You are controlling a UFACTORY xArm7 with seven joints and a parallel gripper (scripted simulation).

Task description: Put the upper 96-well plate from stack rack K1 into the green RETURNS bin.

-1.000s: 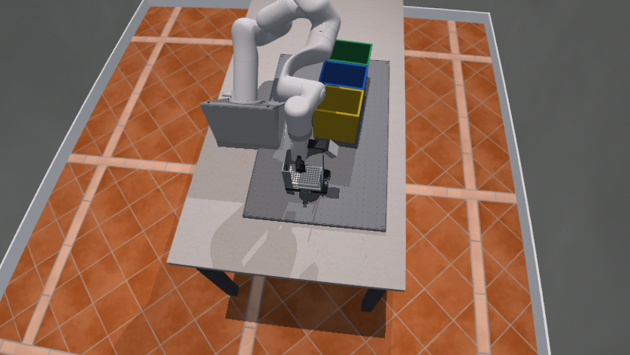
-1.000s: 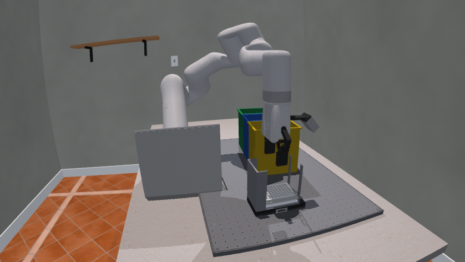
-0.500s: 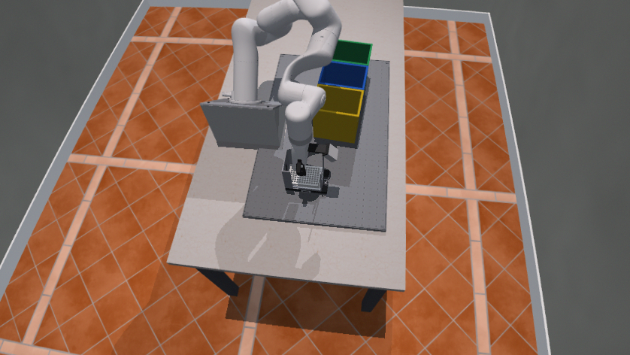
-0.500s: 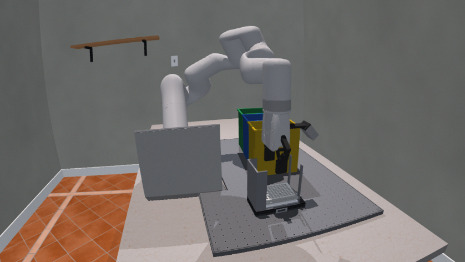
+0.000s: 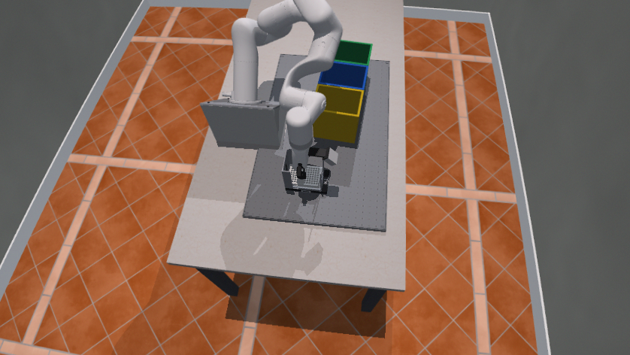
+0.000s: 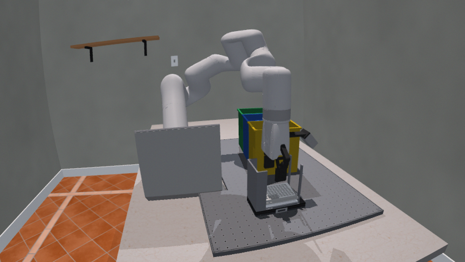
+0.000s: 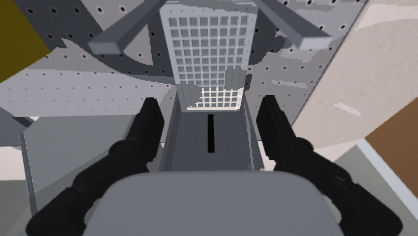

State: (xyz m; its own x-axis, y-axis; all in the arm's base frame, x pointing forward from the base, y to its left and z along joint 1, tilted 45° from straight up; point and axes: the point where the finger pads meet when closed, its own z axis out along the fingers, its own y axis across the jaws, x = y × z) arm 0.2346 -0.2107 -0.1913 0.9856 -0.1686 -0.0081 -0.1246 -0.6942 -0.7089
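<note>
While the end effector (image 7: 210, 122) hangs wide open and empty, the plate (image 7: 207, 55) lies straight below, long axis running forward between its fingers.

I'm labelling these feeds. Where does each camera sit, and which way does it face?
Top: high above, looking down at the table; the whole arm shows.
Exterior: beyond the table's end, facing stack rack K1 and the bins; arm and open gripper show.
Wrist: on the arm's end, looking down between the fingers at the 96-well plate.
All three share that plate.
</note>
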